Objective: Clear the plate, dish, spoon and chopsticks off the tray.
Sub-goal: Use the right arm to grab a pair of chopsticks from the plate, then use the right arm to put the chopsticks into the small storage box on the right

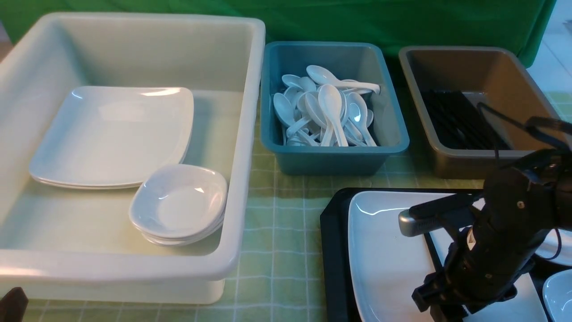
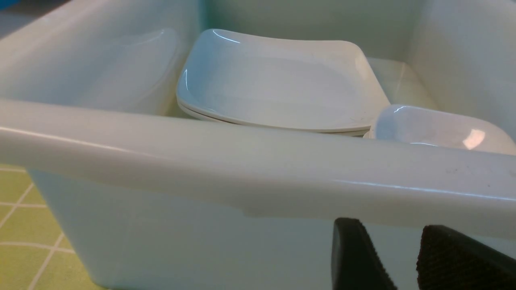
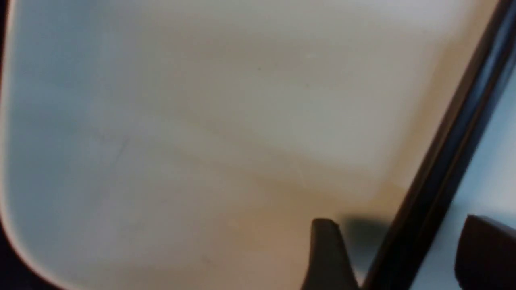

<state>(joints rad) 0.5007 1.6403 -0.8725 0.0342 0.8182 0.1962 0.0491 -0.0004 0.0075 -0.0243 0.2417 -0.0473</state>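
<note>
While teal bin (image 1: 330, 163) holds spoons (image 1: 330, 103) — R fingers (image 3: 328, 257) spread wide over chopsticks (image 3: 443, 161), L fingers (image 2: 354, 257) apart, both empty.

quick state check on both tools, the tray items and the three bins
left tool: open, empty
right tool: open, straddling the chopsticks
chopsticks: lying across the plate, ungripped
plate: on the tray
tray: carrying the plate
white bin: holds stacked plates, dishes
teal bin: holds spoons
brown bin: holds black sticks
</note>
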